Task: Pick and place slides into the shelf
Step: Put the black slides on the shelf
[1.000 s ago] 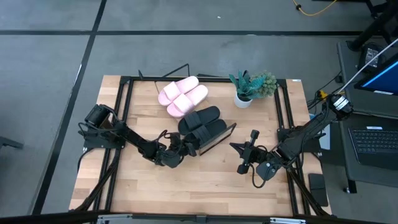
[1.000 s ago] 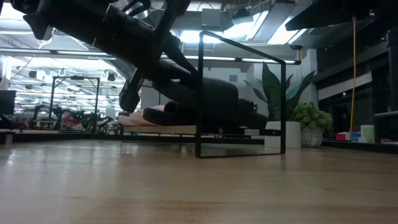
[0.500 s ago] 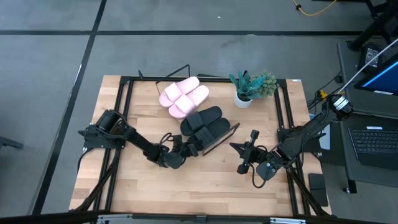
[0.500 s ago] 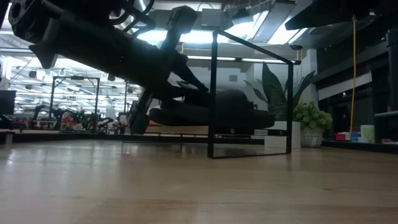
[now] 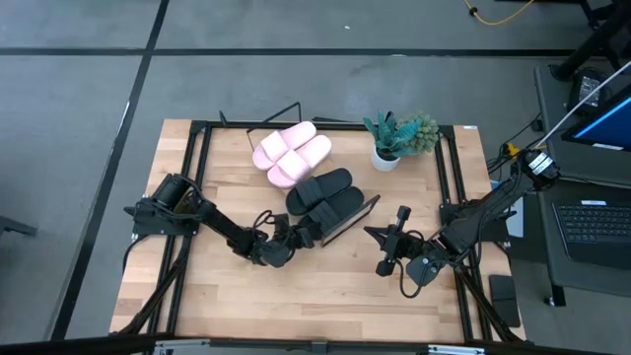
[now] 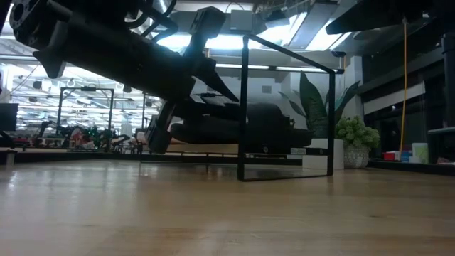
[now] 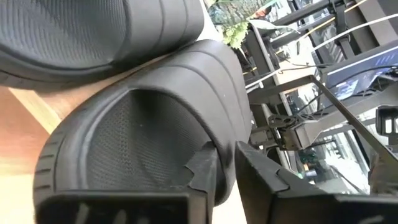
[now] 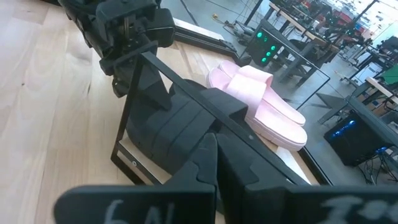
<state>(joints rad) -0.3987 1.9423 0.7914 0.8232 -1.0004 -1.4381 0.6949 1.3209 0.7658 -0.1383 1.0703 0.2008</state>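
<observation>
Reaching in low from the table's left side, my left claw (image 5: 296, 237) sits at the near end of the shelf (image 5: 357, 213), right at the toe end of the nearer black slide (image 5: 330, 210). In the left wrist view my two fingers (image 7: 205, 177) stand only slightly apart, with the raised edge of that slide's (image 7: 161, 118) strap in the narrow gap between them; whether they actually press on it I cannot tell. The slide's textured footbed fills the space just ahead of the fingers.

The second black slide (image 5: 317, 185) lies just beyond the first, side by side and touching it, both on the slanted board. In the low view the pair reads as one dark mass (image 6: 263, 121) inside the black wire frame, with my left arm slanting down to it from above.

My right claw (image 5: 386, 238) hangs near the shelf's right edge, well clear of the slides. In the right wrist view its fingers (image 8: 208, 158) are pressed together, holding nothing, and point toward the frame and the black slides (image 8: 180, 118).

Farther along the shelf, the two pink slides (image 5: 289, 153) lie together, touching, on its far end.

Beyond the shelf, toward the table's far right, stands a potted plant (image 5: 397, 137) in a white pot.
</observation>
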